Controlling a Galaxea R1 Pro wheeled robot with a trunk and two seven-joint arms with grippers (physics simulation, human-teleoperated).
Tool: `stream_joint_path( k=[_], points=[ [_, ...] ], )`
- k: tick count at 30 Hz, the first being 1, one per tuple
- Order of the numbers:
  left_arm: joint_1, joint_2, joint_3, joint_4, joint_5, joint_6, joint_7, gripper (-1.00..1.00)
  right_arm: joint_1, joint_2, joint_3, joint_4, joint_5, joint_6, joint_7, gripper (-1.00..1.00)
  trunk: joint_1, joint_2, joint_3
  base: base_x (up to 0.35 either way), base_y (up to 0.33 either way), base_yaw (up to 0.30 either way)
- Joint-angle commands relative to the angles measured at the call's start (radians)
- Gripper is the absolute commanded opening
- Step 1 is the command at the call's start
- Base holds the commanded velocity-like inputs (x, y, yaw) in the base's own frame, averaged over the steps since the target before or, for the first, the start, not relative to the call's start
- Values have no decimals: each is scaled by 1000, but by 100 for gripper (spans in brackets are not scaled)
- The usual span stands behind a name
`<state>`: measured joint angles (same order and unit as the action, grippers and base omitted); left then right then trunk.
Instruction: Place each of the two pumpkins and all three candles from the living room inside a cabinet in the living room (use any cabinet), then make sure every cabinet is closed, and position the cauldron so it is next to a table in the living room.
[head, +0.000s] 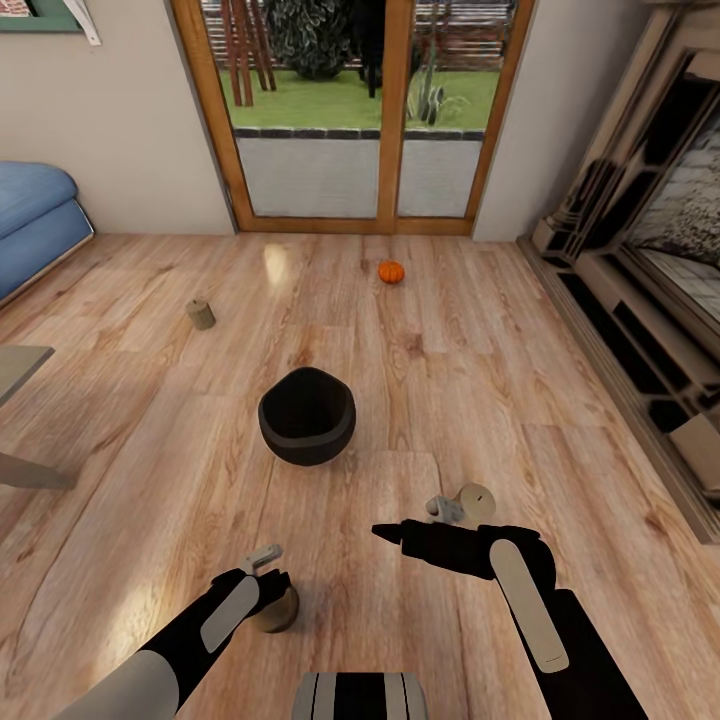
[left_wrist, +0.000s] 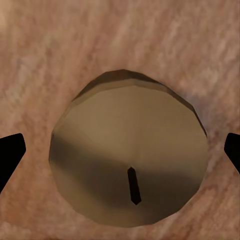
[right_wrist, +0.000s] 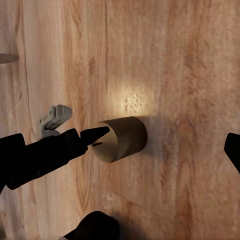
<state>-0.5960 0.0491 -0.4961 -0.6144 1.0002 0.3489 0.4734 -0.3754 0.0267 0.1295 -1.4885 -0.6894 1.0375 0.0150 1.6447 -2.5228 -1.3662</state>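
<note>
The wooden floor (head: 420, 330) runs from the robot out to glass patio doors (head: 350, 110) at the far wall, with a blue sofa (head: 30, 215) at far left and a pale stone fireplace surround (head: 640, 250) along the right. At the left edge, near, a corner of a grey table (head: 15, 365) pokes in.

The cauldron (head: 307, 415) stands on the floor in the middle, mouth up, well apart from both arms. Beyond it, toward the doors, one pumpkin (head: 391, 271) rests on the boards. A candle (head: 201, 314) stands far left of the cauldron.

The left gripper (left_wrist: 120, 150) hangs straight over a second candle (left_wrist: 129, 155), which stands upright on the floor near left. Its jaws are spread wide, one dark fingertip (left_wrist: 10, 152) on either side of the candle and both clear of it; the wick (left_wrist: 133, 186) faces the wrist camera. In the head view this candle peeks out just under the left wrist (head: 262, 590).

The right gripper (head: 385, 532) points left, low over the floor, jaws apart and empty. A third candle (head: 476, 498) sits just beyond the right arm, upright with its flat end showing.
</note>
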Motion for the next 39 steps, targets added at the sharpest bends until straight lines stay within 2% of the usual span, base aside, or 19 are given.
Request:
stream_joint_path(
  k=[1, 21, 28, 34, 39],
  points=[
    [-1, 2, -7, -2, 8, 1, 8, 100, 0, 1, -1, -1, 2, 4, 2, 100, 0, 0, -1, 1, 1, 0],
    [-1, 2, -7, -6, 8, 1, 8, 100, 0, -1, -1, -2, 2, 4, 2, 100, 0, 0, -1, 0, 0, 0],
    [-1, 2, -7, -6, 8, 1, 8, 100, 0, -1, -1, -2, 1, 4, 2, 100, 3, -2, -28, 0, 0, 0],
    [-1, 1, -7, -6, 8, 1, 8, 100, 0, -1, -2, -2, 1, 4, 2, 100, 3, -2, -28, 0, 0, 0],
    [-1, 1, -7, -7, 8, 1, 8, 100, 0, -1, -2, -3, 1, 4, 2, 100, 5, -3, -43, 0, 0, 0]
  ],
)
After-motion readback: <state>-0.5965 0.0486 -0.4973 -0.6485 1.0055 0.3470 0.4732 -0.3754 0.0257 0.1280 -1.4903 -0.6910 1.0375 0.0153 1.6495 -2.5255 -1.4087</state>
